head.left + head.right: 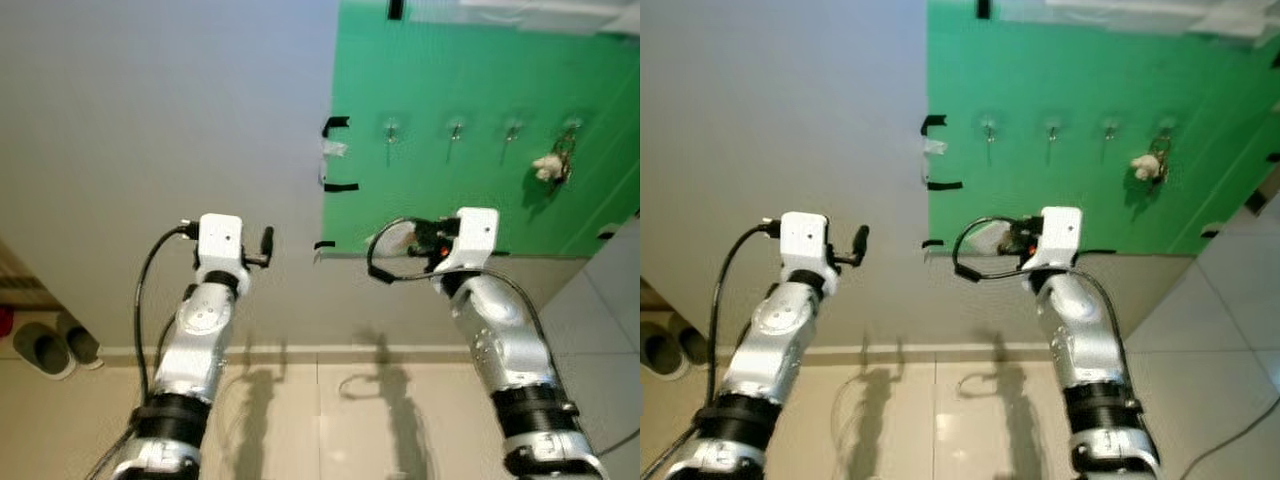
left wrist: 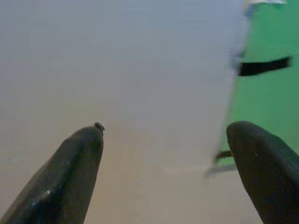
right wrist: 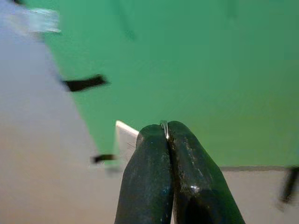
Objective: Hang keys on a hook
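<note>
A bunch of keys with a white plush charm [image 1: 553,165] hangs on the rightmost of several small hooks [image 1: 456,129] on a green board [image 1: 470,70] on the wall. My right gripper [image 3: 166,127] is raised below the board's lower left part, well left of and below the keys. Its fingers [image 3: 187,163] are pressed shut, with only a thin silver sliver at the tips; I cannot tell what that is. A pale patch [image 3: 125,136] shows just behind them. My left gripper [image 2: 163,135] is open and empty, facing the bare grey wall left of the board.
Black tape strips [image 1: 338,186] mark the board's left edge. A pair of grey slippers [image 1: 55,345] lies on the tiled floor at far left. A baseboard [image 1: 320,352] runs under the wall, and a cable [image 1: 1240,430] lies at lower right.
</note>
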`<state>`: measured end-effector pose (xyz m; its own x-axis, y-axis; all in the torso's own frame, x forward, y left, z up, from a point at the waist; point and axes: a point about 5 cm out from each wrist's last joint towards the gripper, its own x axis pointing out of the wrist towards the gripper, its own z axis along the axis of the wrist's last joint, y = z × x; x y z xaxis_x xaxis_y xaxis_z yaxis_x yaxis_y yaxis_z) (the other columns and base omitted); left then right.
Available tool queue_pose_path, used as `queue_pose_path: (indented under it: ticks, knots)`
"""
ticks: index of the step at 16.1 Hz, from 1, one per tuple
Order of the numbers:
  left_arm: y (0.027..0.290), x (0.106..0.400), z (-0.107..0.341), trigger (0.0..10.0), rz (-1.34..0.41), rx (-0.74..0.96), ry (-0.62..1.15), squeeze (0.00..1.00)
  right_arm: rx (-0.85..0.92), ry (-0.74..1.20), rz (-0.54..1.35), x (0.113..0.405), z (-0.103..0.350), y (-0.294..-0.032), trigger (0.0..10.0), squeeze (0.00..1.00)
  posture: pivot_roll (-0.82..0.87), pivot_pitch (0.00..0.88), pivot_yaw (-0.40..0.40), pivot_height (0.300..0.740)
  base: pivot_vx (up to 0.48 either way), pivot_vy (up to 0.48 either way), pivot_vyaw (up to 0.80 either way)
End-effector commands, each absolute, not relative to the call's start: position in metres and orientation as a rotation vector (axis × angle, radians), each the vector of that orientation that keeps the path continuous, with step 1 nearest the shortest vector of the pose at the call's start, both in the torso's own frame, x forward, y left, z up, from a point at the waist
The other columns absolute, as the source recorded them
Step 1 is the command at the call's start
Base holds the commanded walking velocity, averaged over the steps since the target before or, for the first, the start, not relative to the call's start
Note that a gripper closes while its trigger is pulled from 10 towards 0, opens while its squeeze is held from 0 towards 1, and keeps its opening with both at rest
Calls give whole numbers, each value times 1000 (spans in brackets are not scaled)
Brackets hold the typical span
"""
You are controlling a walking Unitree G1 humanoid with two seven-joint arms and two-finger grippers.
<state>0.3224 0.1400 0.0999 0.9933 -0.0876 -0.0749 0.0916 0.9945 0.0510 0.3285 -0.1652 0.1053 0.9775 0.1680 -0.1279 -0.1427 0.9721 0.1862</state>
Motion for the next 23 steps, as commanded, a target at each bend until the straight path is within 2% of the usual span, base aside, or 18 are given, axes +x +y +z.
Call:
queue_pose_path:
  ticks: [1,6,10,12,15,20,23]
  knots:
    - [137,324,103,10000,-99,56,72,0,157,114,150,334,116,-172,10000,0,-30,0,12,740,371,-300,0]
    - [135,323,102,10000,-113,72,73,0,142,96,158,340,123,-177,10000,0,-28,0,9,740,382,-285,0]
    - [132,322,100,10000,-135,87,78,0,138,112,190,340,120,-170,10000,0,-24,0,5,740,382,-286,0]
    - [133,322,99,10000,-125,78,81,0,132,145,274,341,121,-159,10000,0,-22,0,4,740,420,-142,0]
    - [132,322,100,10000,-128,80,75,0,118,174,398,342,128,-144,10000,0,-21,0,-8,740,0,0,0]
    - [121,319,102,10000,-251,116,50,0,279,156,529,352,154,-135,10000,0,-13,0,-35,740,0,0,0]
    - [117,314,98,10000,-286,112,69,0,281,152,523,363,159,-132,10000,0,-2,0,-41,740,0,0,0]
